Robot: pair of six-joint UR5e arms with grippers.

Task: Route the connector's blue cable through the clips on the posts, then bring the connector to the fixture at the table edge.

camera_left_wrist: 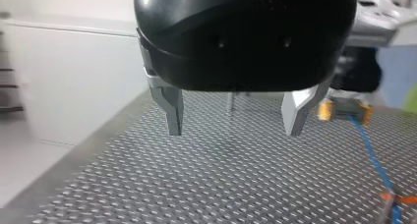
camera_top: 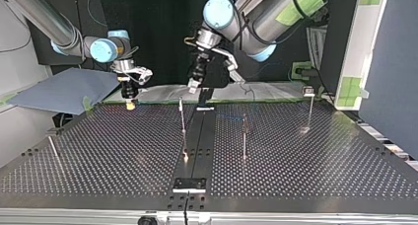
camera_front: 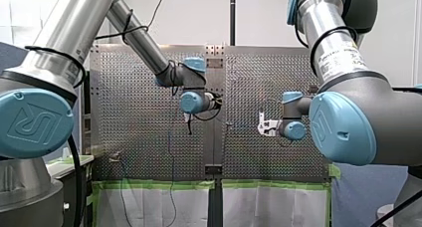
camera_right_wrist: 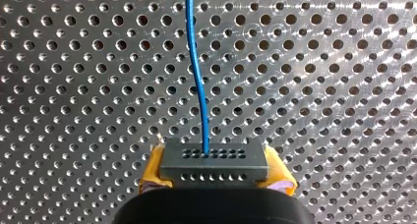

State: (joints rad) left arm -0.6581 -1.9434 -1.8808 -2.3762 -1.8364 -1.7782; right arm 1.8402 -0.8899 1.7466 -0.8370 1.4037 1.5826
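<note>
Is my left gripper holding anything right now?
No: in the left wrist view my left gripper is open, with only the perforated table showing between its metal fingers.

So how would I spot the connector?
Look over the perforated table to my right gripper, whose yellow pads clamp a small dark block: the connector. Alone here, it has rows of tiny holes and a blue cable leaving its face.

connector (camera_right_wrist: 214, 164) between right jaws, cable (camera_right_wrist: 199, 76) ahead
</note>
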